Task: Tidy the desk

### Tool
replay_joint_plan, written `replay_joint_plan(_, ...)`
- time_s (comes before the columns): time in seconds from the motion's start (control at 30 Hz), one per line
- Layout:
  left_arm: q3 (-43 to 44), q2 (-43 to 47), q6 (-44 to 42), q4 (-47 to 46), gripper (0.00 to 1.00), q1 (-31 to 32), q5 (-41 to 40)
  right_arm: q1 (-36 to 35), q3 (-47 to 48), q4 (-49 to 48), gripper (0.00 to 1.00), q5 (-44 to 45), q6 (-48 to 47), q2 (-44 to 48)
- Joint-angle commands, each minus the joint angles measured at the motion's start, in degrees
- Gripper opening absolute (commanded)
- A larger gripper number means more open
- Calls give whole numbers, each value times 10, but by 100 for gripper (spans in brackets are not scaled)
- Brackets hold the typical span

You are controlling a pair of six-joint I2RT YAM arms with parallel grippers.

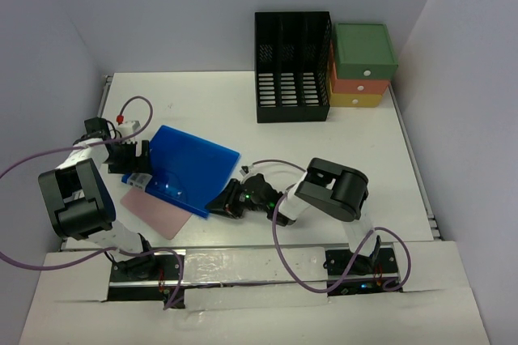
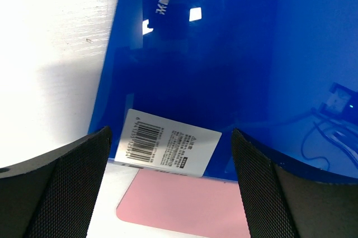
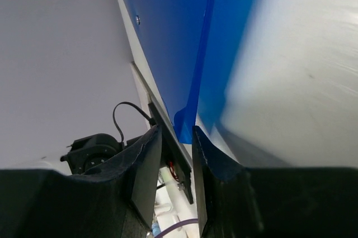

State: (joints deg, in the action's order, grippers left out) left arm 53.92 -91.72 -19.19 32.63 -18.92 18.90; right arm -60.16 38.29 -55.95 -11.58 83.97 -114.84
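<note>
A blue plastic folder (image 1: 194, 165) lies on the white desk (image 1: 348, 151), partly over a pink sheet (image 1: 154, 209). My left gripper (image 1: 136, 159) is open wide at the folder's left edge. In the left wrist view its jaws (image 2: 170, 137) straddle the folder (image 2: 224, 53), its barcode label (image 2: 168, 143) and the pink sheet (image 2: 184, 204), touching nothing. My right gripper (image 1: 217, 205) is at the folder's near right corner. In the right wrist view that corner (image 3: 184, 129) pokes between the fingertips (image 3: 177, 131), which stand apart with a gap on the left side only.
A black slotted file rack (image 1: 293, 66) stands at the back of the desk, with a green, orange and yellow drawer unit (image 1: 364, 66) to its right. White walls close in the back and both sides. A metal rail (image 1: 243, 264) runs along the near edge.
</note>
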Motion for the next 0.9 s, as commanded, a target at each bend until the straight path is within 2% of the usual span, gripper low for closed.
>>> replay_joint_plan(0.0,-14,8,-7,0,93,-4,0,7,19,-17,33,11,-8,0)
replay_joint_plan(0.2,-17,6,-5,-7,93,-3,-5,11,-2,35,34,26,-23,32)
replay_joint_plan(0.4,-15,14,-6,-3,93,-4,-4,11,-11,38,39,33,-16,38)
replay_joint_plan(0.87,-19,21,-6,-2,93,-4,-5,10,12,30,35,29,-32,28)
